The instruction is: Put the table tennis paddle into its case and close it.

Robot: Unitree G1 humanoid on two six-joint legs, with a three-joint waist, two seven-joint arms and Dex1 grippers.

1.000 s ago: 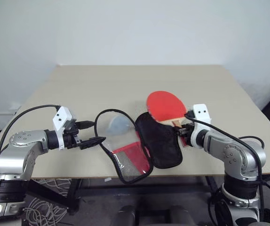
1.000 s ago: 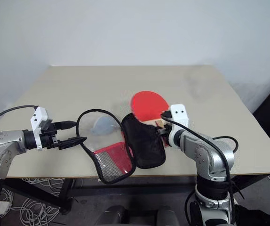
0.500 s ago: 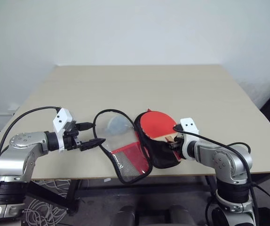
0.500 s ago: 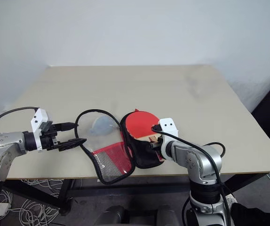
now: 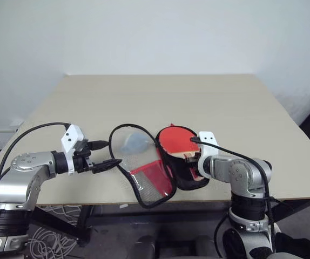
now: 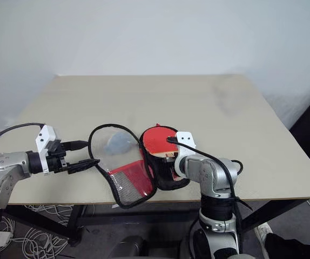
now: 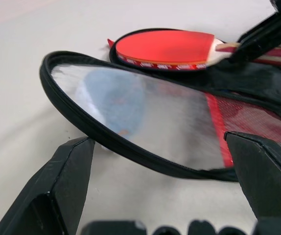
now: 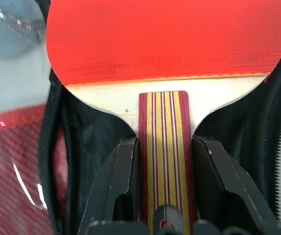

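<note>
Paddle handle pinched in right fingers over open case; left fingers spread

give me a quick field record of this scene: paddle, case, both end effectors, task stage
paddle: table tennis paddle, red blade lying over the black-lined half of the case, handle gripped
case: case open on the table, near its front edge; clear-window half raised beside the paddle
right end effector: right end effector shut on the paddle's striped wooden handle
left end effector: left end effector open, at the edge of the clear-window half, gripping nothing
other: small grey-blue lump behind the window
task stage: paddle going in; case not yet closed
</note>
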